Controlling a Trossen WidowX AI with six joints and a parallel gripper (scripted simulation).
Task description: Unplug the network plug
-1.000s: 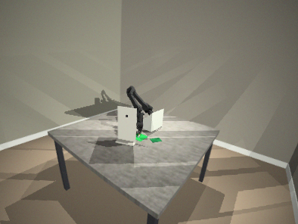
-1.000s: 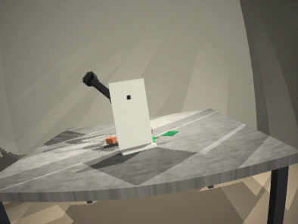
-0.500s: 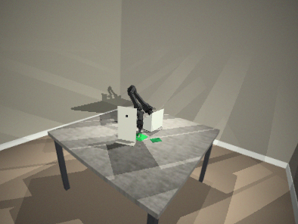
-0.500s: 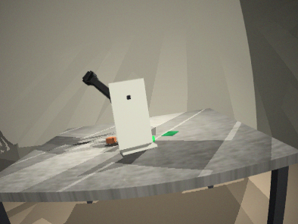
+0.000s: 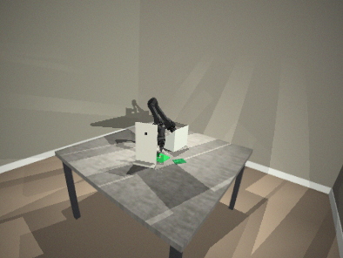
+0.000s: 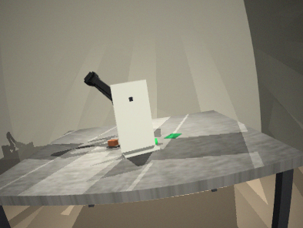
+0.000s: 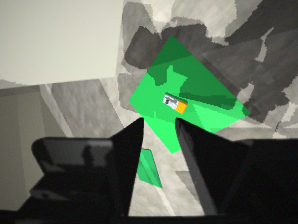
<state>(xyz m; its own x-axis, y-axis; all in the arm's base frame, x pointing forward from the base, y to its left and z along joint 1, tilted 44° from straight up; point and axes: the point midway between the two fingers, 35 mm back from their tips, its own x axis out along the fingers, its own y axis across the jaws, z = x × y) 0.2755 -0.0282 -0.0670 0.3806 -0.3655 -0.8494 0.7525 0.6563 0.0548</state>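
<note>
The plug (image 7: 175,103), pale with a yellow-orange end, lies inside the bright green square (image 7: 147,102) (image 5: 164,159) on the table. My gripper (image 7: 159,121) is partly open. In the wrist view its black fingertips stand apart with nothing between them, and the plug shows just beyond them. In the top view the fingers point down above the square; whether they touch anything is too small to tell. The upright white panel (image 5: 141,150) (image 6: 134,125) has a small dark square opening (image 5: 145,133) (image 6: 131,98) near its top. It hides the gripper in the exterior view.
A second green patch (image 5: 179,161) (image 6: 173,135) (image 7: 149,170) lies beside the square. A white box-like panel (image 5: 180,139) stands behind the arm. An orange block (image 6: 112,142) lies left of the upright panel. The grey table (image 5: 191,218) (image 6: 200,177) has streaky shadows.
</note>
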